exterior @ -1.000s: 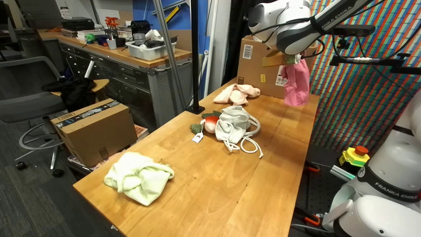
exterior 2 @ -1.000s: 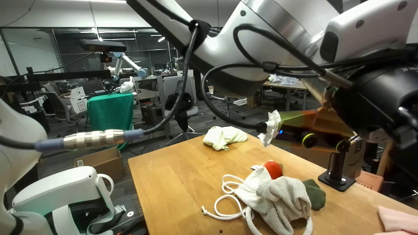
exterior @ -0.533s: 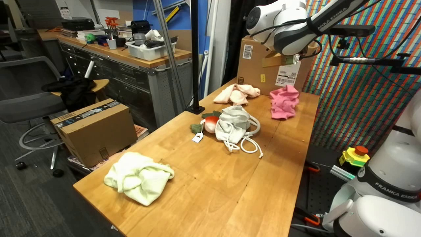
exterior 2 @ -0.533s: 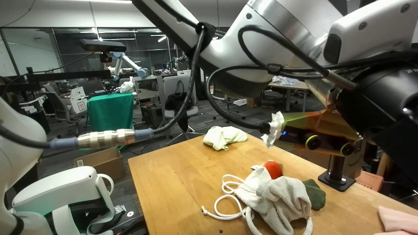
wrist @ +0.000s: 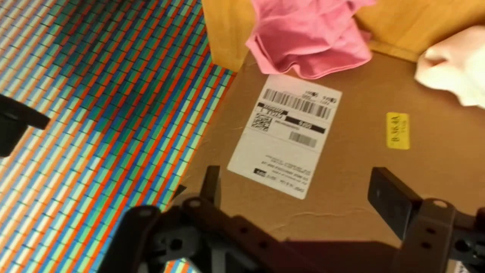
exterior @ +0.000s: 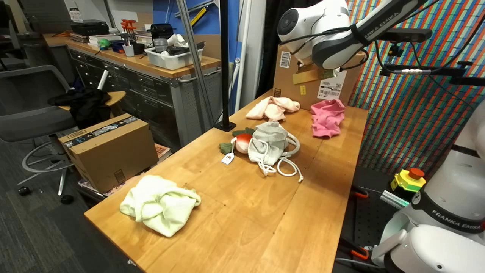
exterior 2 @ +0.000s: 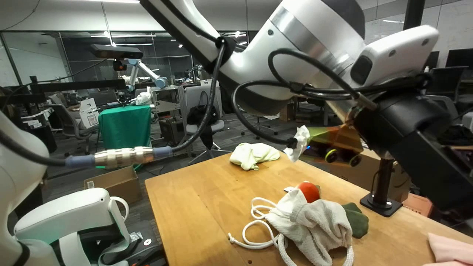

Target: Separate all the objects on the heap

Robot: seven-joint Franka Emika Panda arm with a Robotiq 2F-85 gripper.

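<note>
Loosely rumpled, the bright pink cloth (exterior: 327,118), soft-creased and wavy-edged, the gripper (wrist: 297,182) spread wide.

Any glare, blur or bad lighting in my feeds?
Wrist view: the pale peach cloth looks washed out, the fingers dark, the shipping label fairly sharp except its small print; in an exterior view, a ceiling light glares along the top edge.

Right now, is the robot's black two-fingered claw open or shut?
Open: in the wrist view, the black two-fingered gripper has its fingers wide apart, with no cloth between them.
</note>
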